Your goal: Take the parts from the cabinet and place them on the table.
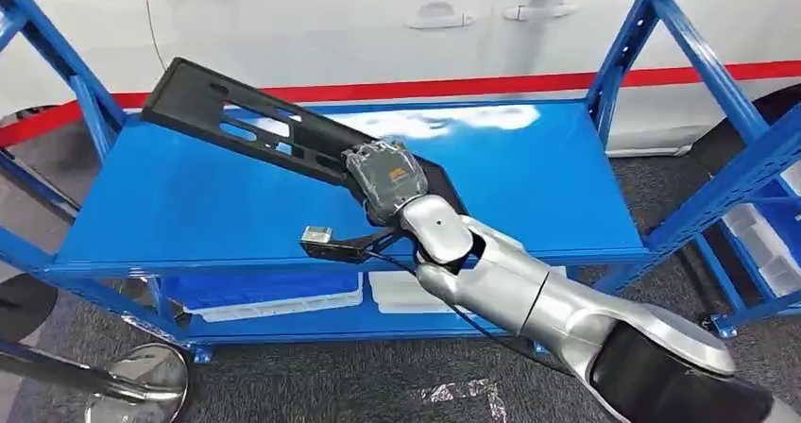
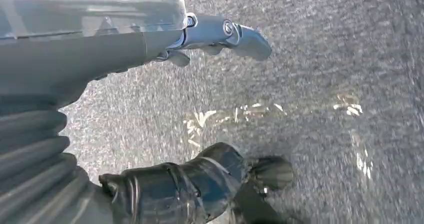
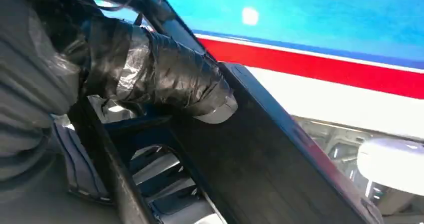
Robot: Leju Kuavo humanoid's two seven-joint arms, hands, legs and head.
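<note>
The right hand [image 1: 383,179] grips the long black part [image 1: 241,121] at its near end — fingers [image 3: 180,79] wrapped over its edge. The part is held slantwise above the blue shelf [image 1: 567,187]. The left hand [image 2: 165,184] hangs over grey floor — fingers apart, holding nothing.

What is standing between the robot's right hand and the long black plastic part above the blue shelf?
Nothing visible. The right hand already holds the near end of the long black plastic part, which is held slanted above the blue metal shelf. The right wrist view shows its fingers against the part.
</note>
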